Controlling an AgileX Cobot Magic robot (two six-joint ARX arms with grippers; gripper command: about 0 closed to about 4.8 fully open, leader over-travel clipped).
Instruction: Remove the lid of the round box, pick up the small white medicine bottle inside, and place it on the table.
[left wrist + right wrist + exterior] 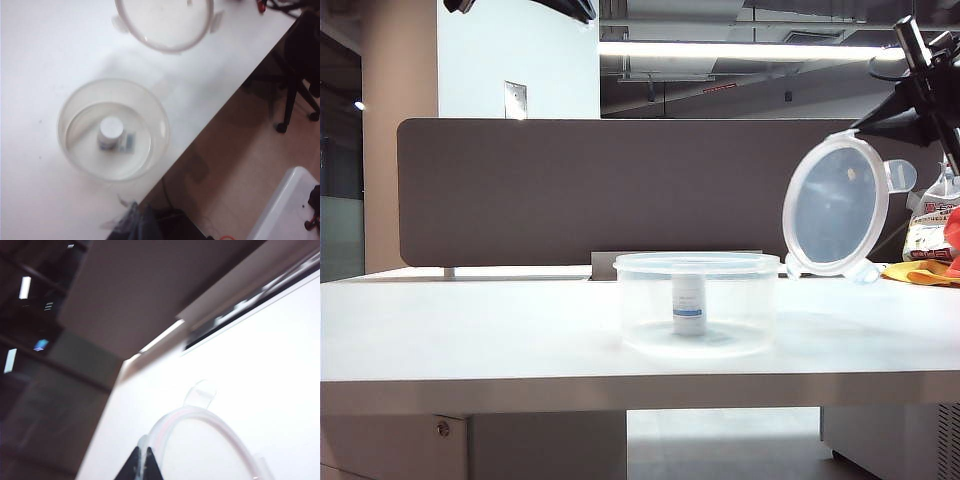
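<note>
Lid [836, 204] off, pinched by right gripper [145, 460]; left gripper (closed, empty) above box [113, 129].

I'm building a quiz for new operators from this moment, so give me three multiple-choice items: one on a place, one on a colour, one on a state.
1. Where is the small white medicine bottle?
A. Inside the round box
B. On the bare table
C. In a gripper

2. What colour is the band on the bottle's label?
A. Red
B. Blue
C. Green

3. What is the lid's state?
A. Seated on the box
B. Flat on the table
C. Held up, tilted, by the right gripper

Answers: 1 A, it stands upright within the clear wall; 2 B, the exterior view shows it; 3 C, the lid hangs right of the open box, its rim pinched.
</note>
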